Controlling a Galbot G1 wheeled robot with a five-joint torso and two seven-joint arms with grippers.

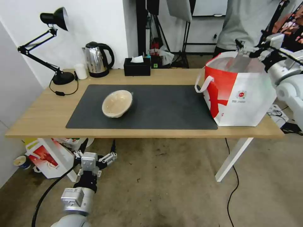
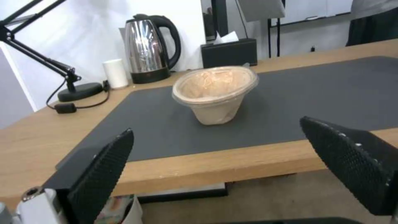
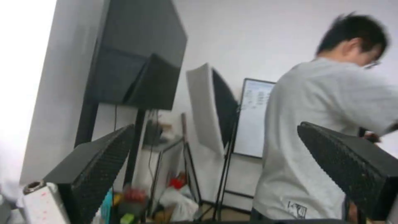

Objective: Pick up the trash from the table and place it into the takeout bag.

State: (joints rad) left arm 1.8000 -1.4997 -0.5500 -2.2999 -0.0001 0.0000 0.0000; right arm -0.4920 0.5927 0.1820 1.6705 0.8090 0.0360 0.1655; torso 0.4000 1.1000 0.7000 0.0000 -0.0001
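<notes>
While the beige paper bowl (image 1: 117,103) is sitting tipped on the dark mat (image 1: 157,107), the head view is showing the left gripper (image 1: 94,156) hanging below the near edge of the desk (image 1: 41,116), fingers spread and holding nothing. The bowl is lying up and ahead of those fingers, a touch toward the robot's right, so this arm is clearly the nearer one. The right gripper (image 1: 252,52) is hovering way over by the rim of the takeout bag (image 1: 243,94), well apart from the bowl; from up here I can't tell how its fingers are standing.

Left wrist view next: both fingers (image 2: 99,177) are gaping wide, and the bowl (image 2: 213,93) is sitting straight ahead between their lines, beyond the desk edge and higher than the tips. It's round, so no long axis to fuss over, but it's leaning with its mouth tilted toward the camera. My guess is the reach needs to go up and forward.

Right wrist view: those fingers (image 3: 95,168) are standing released too, gripping nothing, pointing out at the room with a person behind.
</notes>
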